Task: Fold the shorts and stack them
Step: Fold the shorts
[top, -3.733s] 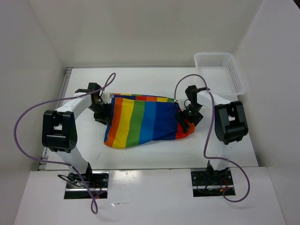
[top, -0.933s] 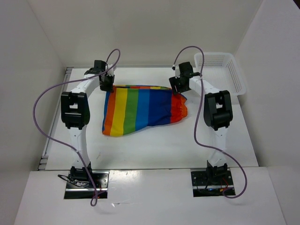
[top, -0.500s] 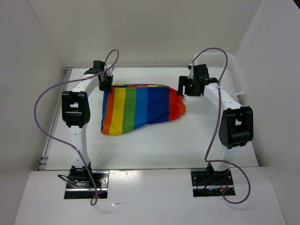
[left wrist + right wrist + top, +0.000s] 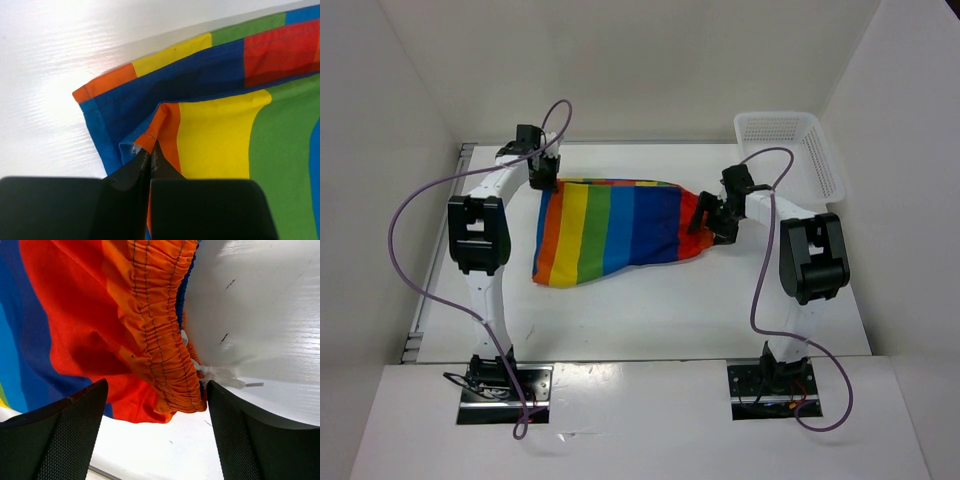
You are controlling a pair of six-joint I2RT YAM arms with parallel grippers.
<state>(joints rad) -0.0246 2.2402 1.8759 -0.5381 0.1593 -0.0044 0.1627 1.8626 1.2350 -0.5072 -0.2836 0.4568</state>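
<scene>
The shorts (image 4: 615, 230) lie flat on the table (image 4: 720, 300), left of the basket (image 4: 772, 117). The left end effector (image 4: 150, 156) pinches the far-left hem corner (image 4: 146, 141). The right end effector (image 4: 155, 387) is spread wide over the waistband (image 4: 160, 325), holding nothing. It should bite every layer before lifting.

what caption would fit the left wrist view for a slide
Close-up: left jaws shut on an orange hem corner of the striped shorts.

Right gripper (image 4: 706, 222): swung back from beside the basket (image 4: 790, 150), now open over the waistband (image 4: 160, 350).
Left gripper (image 4: 544, 178): gone from mid-left edge to far-left corner, pinching hem.
Shorts (image 4: 615, 225): dragged toward the far side, near-left corner drifting left.
</scene>
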